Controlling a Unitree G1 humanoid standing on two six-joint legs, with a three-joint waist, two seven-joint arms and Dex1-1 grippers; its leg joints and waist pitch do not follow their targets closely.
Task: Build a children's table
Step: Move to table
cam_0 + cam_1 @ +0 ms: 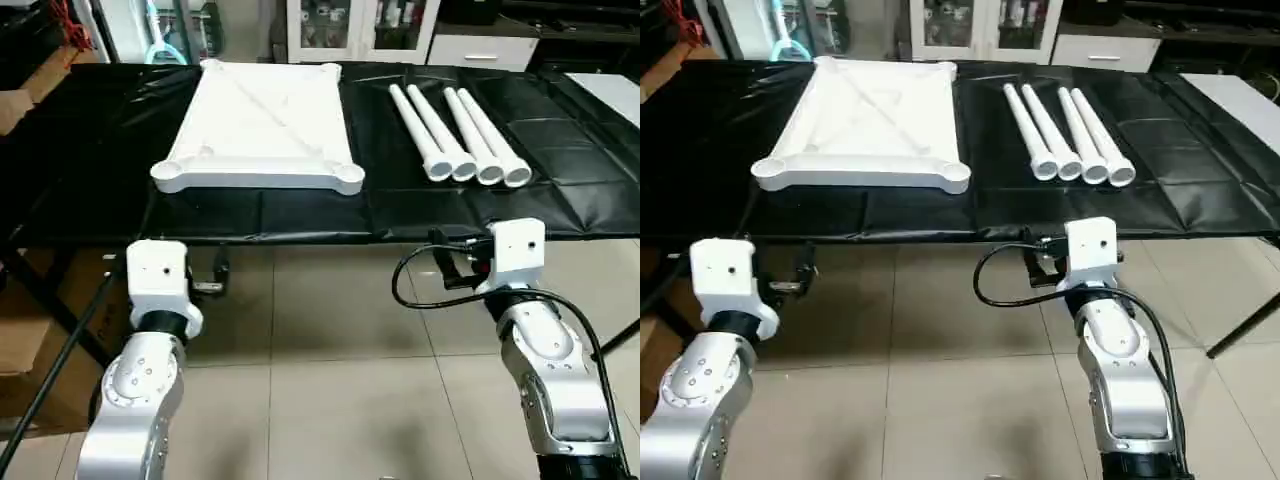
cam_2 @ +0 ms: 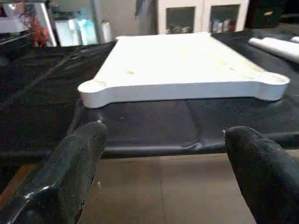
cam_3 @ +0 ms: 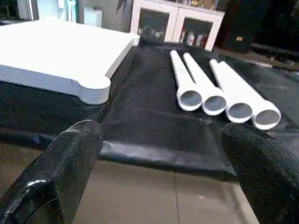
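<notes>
Upturned tabletop (image 1: 262, 130) beside 4 legs (image 1: 458, 135)

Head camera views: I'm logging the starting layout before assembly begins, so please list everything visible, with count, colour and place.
tabletop: one, white, lying ribbed side up on the left part of the work table
legs: four, white, lying side by side to the right of the tabletop, open ends toward the robot
work table cover: one, black sheet, over the whole work table
cabinet: one, white with glass doors, behind the work table
cardboard box: one, brown, on the floor at left
left hand: one, black fingers, open, short of the table edge before the tabletop
right hand: one, black fingers, open, before the legs
</notes>
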